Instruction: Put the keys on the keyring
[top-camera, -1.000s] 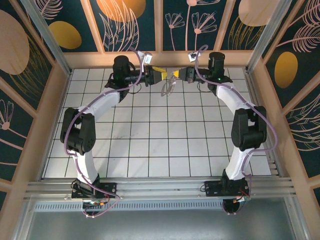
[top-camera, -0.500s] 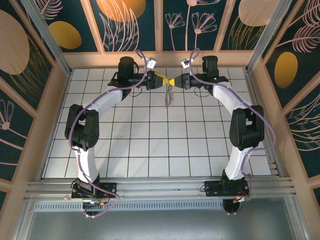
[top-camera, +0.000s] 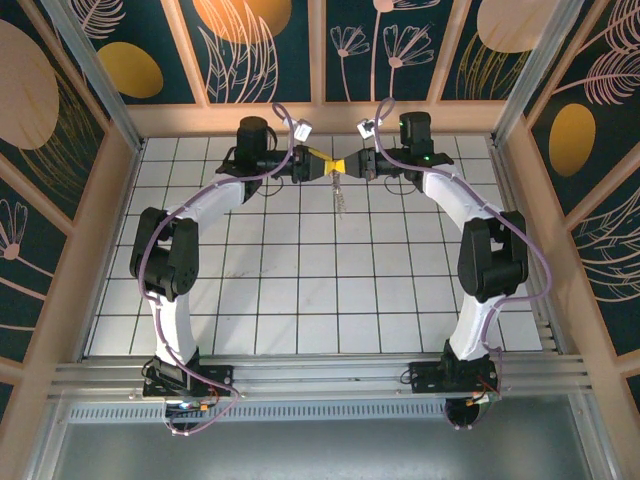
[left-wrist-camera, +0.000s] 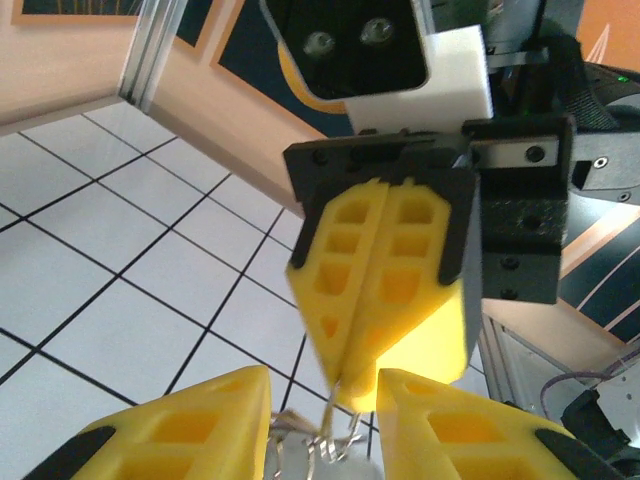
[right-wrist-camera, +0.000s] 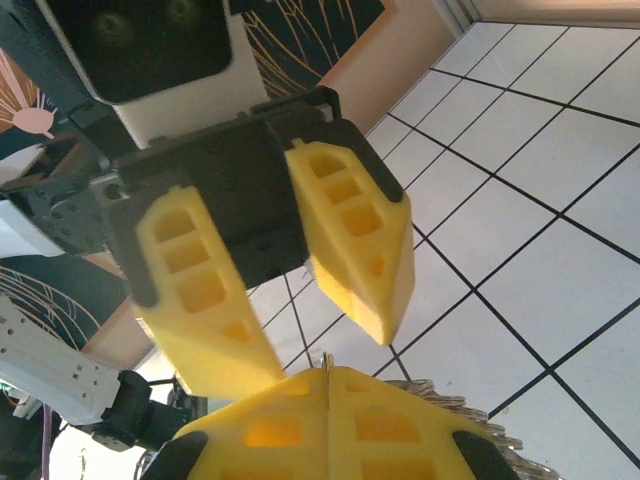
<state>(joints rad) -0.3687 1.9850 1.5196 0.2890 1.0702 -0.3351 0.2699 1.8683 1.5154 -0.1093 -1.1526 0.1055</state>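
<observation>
My two grippers meet tip to tip high over the far middle of the tiled floor. The right gripper (top-camera: 345, 165) (right-wrist-camera: 327, 376) is shut, with a thin edge of the silver keyring (right-wrist-camera: 327, 359) sticking out between its fingertips. The rest of the keyring (top-camera: 343, 196) hangs below it, and its bumpy chain strip (right-wrist-camera: 455, 400) shows beside the fingers. My left gripper (top-camera: 331, 165) (left-wrist-camera: 325, 430) is open, its yellow fingers (right-wrist-camera: 362, 250) straddling the right gripper's tip. Thin metal loops (left-wrist-camera: 318, 445) hang between them. I cannot pick out the keys in the hanging metal.
White tiled floor (top-camera: 300, 280) lies below both arms. The wooden back wall (top-camera: 320, 118) runs just behind the grippers, with side walls and aluminium posts (top-camera: 518, 70) left and right.
Both grippers stayed close together at the far middle. The left arm swung right and the right wrist came left. The hanging metal now dangles straighter, slightly lower.
</observation>
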